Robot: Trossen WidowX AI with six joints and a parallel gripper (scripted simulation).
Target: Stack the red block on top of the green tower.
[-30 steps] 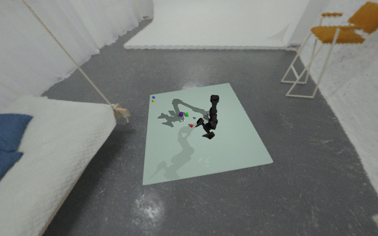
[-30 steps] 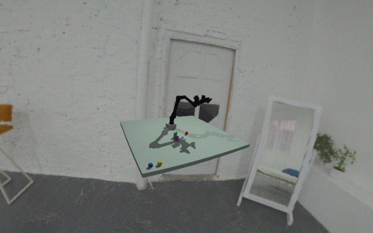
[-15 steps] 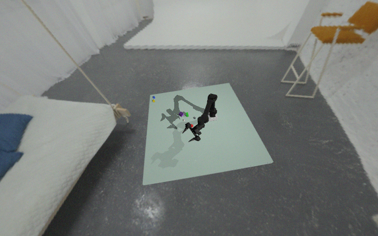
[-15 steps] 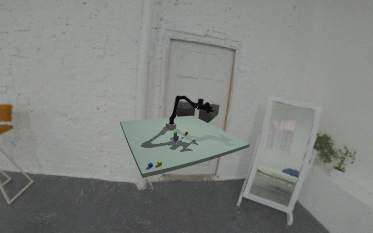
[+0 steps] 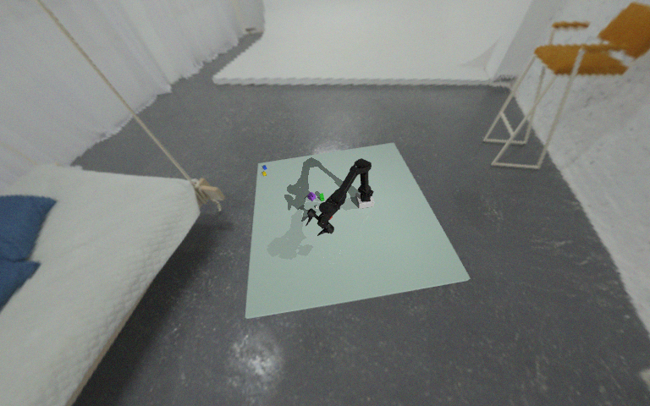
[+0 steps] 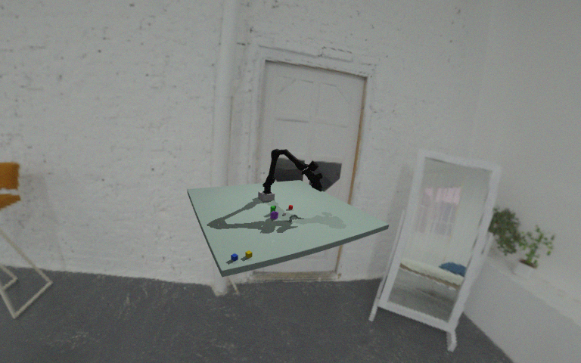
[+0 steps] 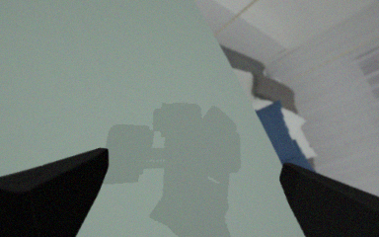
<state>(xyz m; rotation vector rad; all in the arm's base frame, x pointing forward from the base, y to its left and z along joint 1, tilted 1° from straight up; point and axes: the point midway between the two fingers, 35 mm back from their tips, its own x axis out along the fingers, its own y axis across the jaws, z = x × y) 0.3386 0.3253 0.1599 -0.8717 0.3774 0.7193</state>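
We see the arm's base (image 6: 265, 196) standing on the table (image 6: 240, 205), toward its far side in the exterior view. Before it stands the green tower (image 6: 272, 208), with another block (image 6: 274, 215) just in front and the red block (image 6: 290, 206) to the right. Two more blocks (image 6: 240, 255) sit side by side near the front edge, well apart from these. The gripper (image 6: 318, 185) hangs above the table's right part, perhaps beyond the red block.

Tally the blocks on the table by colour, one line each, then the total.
Red block: 1
Green block: 1
Purple block: 1
Blue block: 1
Yellow block: 1
Total: 5
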